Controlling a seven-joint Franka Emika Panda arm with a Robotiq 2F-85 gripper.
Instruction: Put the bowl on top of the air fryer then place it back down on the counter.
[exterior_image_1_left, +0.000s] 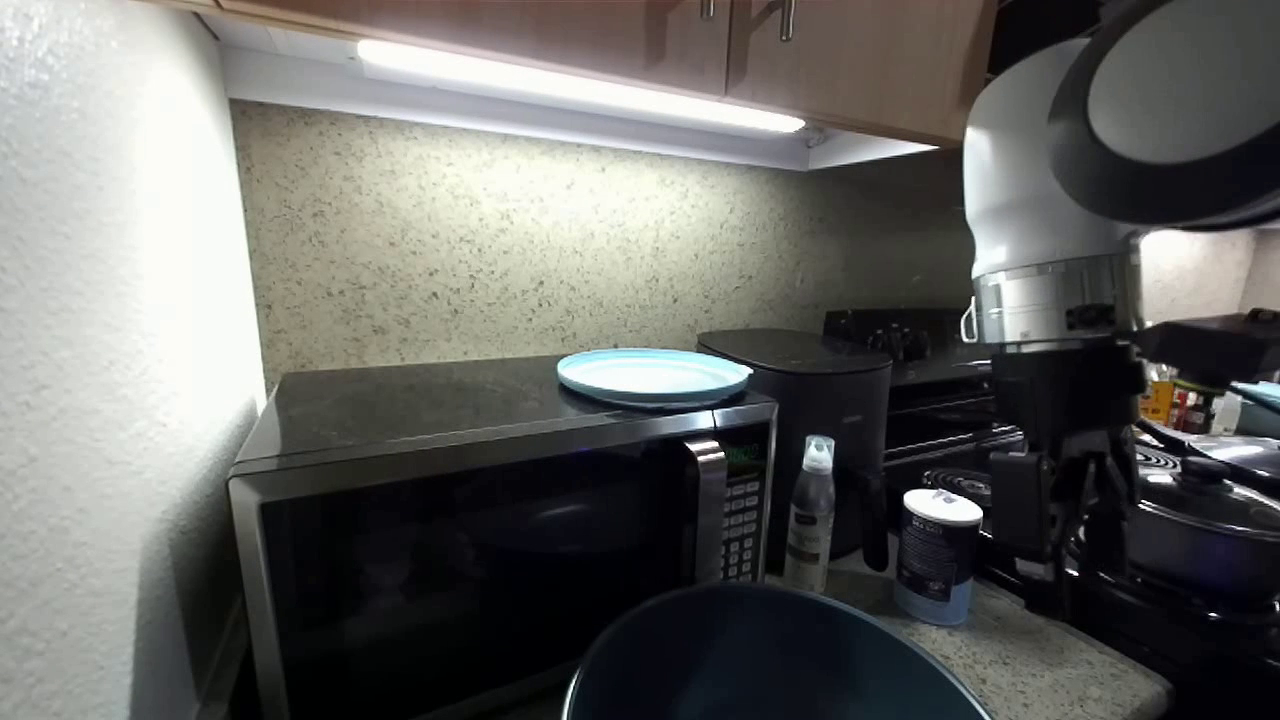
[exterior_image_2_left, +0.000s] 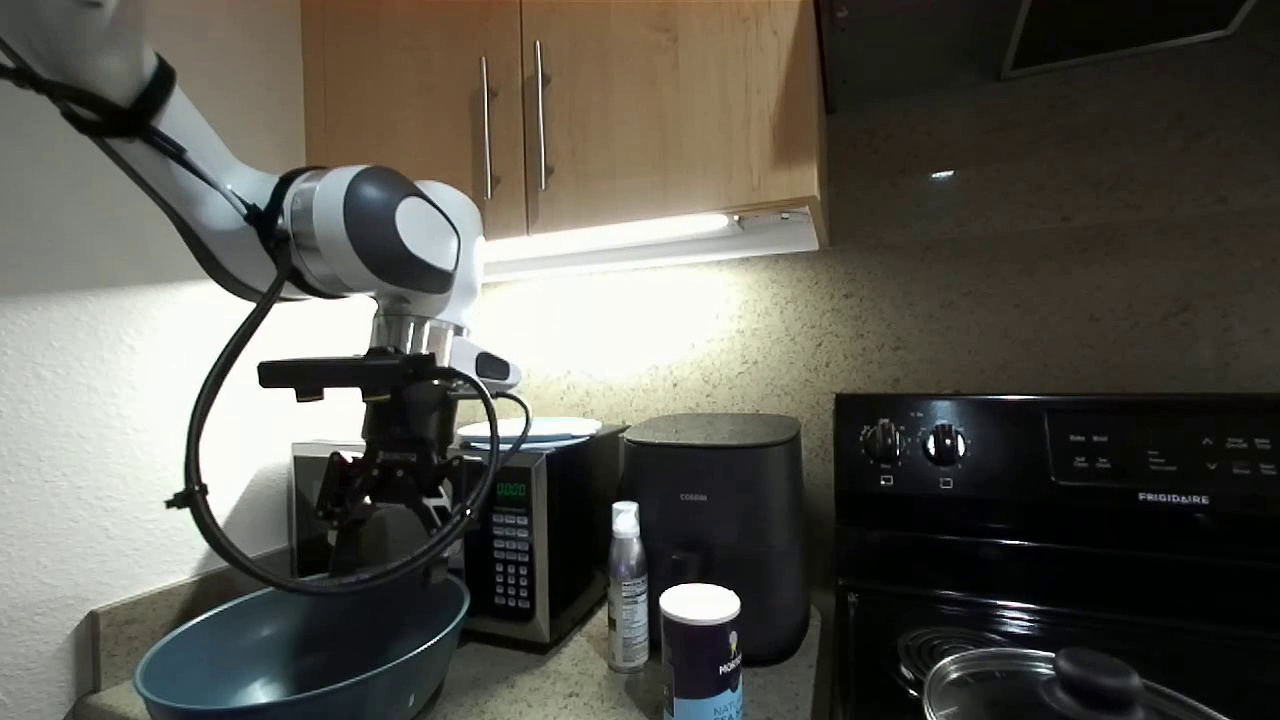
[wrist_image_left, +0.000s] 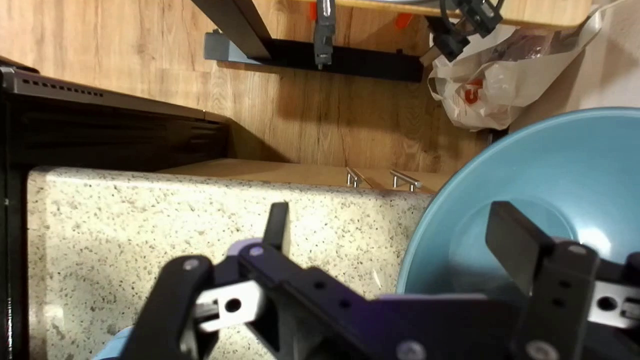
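Here the tool (wrist_image_left: 389, 225) hung near the teal bowl (exterior_image_2_left: 290, 650), its jaws spread apart; that bowl sat on the speckled bench (exterior_image_2_left: 540, 685) in front of the microwave (exterior_image_1_left: 480, 560); the Cosori air fryer (exterior_image_2_left: 712, 550) stood beside the microwave.

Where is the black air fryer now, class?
In both exterior views, the air fryer stands on the counter, right of the microwave and left of the Frigidaire stove.

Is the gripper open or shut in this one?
The gripper is open: in the wrist view its fingers stand wide apart, one seen over the bowl, the other over the counter, nothing clamped between them.
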